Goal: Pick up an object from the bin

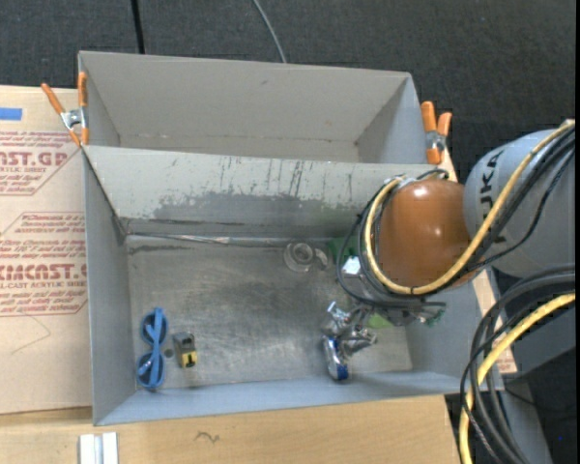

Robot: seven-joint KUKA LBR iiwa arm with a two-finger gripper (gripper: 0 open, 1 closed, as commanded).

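Grey bin (106,288) | 1 blue glasses (153,348) front-left, 1 clear ring (302,254) mid-back | gripper (341,348) front-right, opening unreadable

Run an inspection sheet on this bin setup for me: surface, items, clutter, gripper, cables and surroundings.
Surface: grey metal bin, floor scuffed and streaked.
Job's things: blue glasses front left; small yellow-and-dark block beside them; clear ring near the back wall; green thing partly hidden by the arm.
Clutter: nothing seen.
Grippers: gripper low at front right, above a small blue piece; a hold cannot be told.
Cables: yellow and black cables loop round the wrist.
Surroundings: dark floor behind the bin.
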